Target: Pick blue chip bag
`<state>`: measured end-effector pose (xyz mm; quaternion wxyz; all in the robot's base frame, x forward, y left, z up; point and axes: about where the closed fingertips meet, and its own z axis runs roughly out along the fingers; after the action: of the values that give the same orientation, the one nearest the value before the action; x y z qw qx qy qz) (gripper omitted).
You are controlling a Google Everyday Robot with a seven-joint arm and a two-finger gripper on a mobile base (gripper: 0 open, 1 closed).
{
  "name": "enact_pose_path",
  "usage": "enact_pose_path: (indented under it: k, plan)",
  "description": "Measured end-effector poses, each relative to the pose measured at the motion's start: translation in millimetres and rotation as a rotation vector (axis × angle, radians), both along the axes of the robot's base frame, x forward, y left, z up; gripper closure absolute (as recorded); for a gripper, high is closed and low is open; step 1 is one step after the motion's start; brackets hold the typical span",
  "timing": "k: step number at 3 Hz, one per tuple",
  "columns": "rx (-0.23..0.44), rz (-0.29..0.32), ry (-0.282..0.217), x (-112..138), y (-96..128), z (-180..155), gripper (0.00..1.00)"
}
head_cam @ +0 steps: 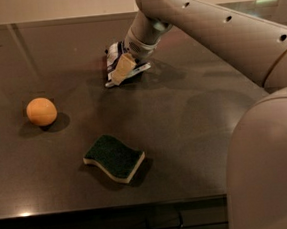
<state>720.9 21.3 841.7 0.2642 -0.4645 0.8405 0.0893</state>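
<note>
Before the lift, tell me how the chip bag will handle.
The chip bag looks wrinkly and thin, so probably floppy and light. Its glossy foil may slip. The gripper is down on it, far across the table.

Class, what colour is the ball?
The ball is orange, clearest in the camera view; the gripper is at the blue chip bag.

Dk glossy countertop [185, 128] w/ pale wall [49, 7] behind
</note>
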Motion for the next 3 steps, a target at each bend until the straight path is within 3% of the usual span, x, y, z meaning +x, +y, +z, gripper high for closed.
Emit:
enact_pose_path:
  k: [3]
  plan:
    - [0.041,0.004,0.002,-8,-8,13,0.88]
